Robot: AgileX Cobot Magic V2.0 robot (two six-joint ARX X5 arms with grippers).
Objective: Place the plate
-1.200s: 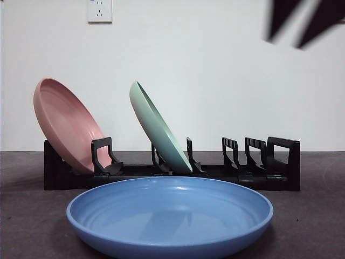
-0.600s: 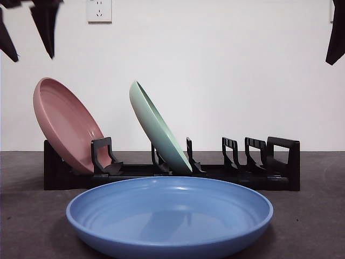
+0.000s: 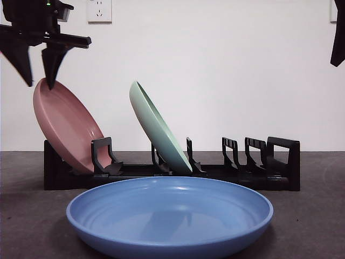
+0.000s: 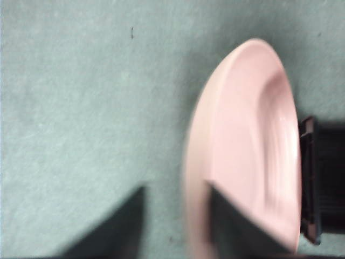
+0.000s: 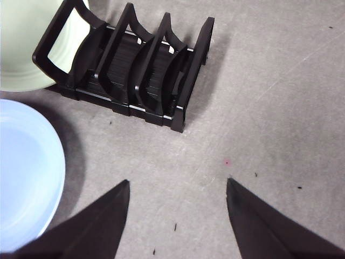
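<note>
Blue glaze marks the plate [image 3: 170, 216] that lies flat on the dark surface [image 3: 32, 226] near its front edge, just in front of the black rack [image 3: 275, 162]; a part of it is also seen in the right wrist view [image 5: 24, 172]. It is touched by no hand.

2 other plates are held leaning in the rack. The pink plate [image 3: 64, 124] is set at the rack's left end, and the green plate [image 3: 156, 127] is set in a slot near the rack's middle. The slots toward the rack's right end are seen in the right wrist view [image 5: 151, 70], with the green plate [image 5: 21, 38] beside them.

The left hand [image 3: 35, 83] is seen high at the left of the front view, just above the upper rim of the pink plate. Its 2 jaws are spread apart and nothing is gripped between them. In the left wrist view the pink plate [image 4: 253, 145] is blurred, and its rim appears about in line with the gap between the jaws of the left hand [image 4: 175, 189]; whether a jaw touches it cannot be told.

The right hand [image 5: 178, 186] is held above bare surface beside the rack's right end, its jaws open and empty. In the front view only a black tip [image 3: 338, 32] is shown at the upper right edge.
</note>
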